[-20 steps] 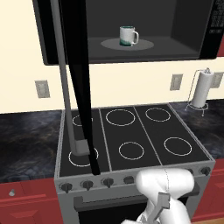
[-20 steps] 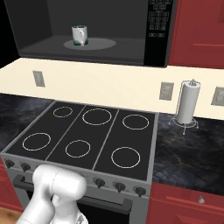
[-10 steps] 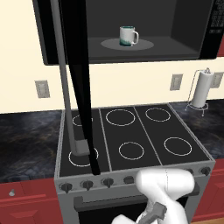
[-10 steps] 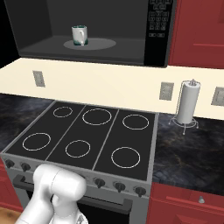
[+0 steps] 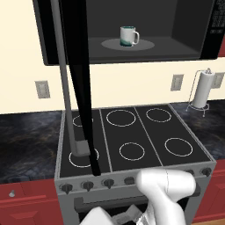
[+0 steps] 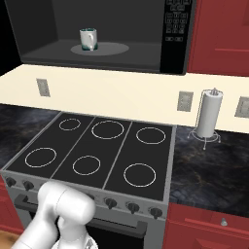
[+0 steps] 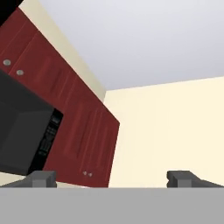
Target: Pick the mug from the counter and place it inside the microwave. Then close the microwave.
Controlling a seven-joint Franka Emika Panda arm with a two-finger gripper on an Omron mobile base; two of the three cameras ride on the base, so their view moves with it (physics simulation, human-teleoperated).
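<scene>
Rendered home kitchen: stovetop (image 5: pixel 132 136), microwave (image 6: pixel 112 34) above, red cabinets (image 7: pixel 83 131), marbled counter (image 6: pixel 209 165)

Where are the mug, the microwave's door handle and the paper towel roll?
mug (image 5: pixel 128 36), left base view, its white side.
door handle (image 5: pixel 66 88), left base view, the grey bar.
paper towel roll (image 6: pixel 207 115), right base view, its white side.

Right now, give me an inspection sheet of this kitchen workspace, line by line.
Surface: black marbled counter on both sides of the stove; stove burners bare.
Job's things: mug stands upright on the turntable inside the microwave; microwave door hangs open over the stove's left side.
Clutter: paper towel holder on the counter right of the stove.
Tool: tool open, nothing between its fingers, pointing up toward the red cabinets.
Cables: nothing seen.
Surroundings: cream wall with outlets, red drawers below.
</scene>
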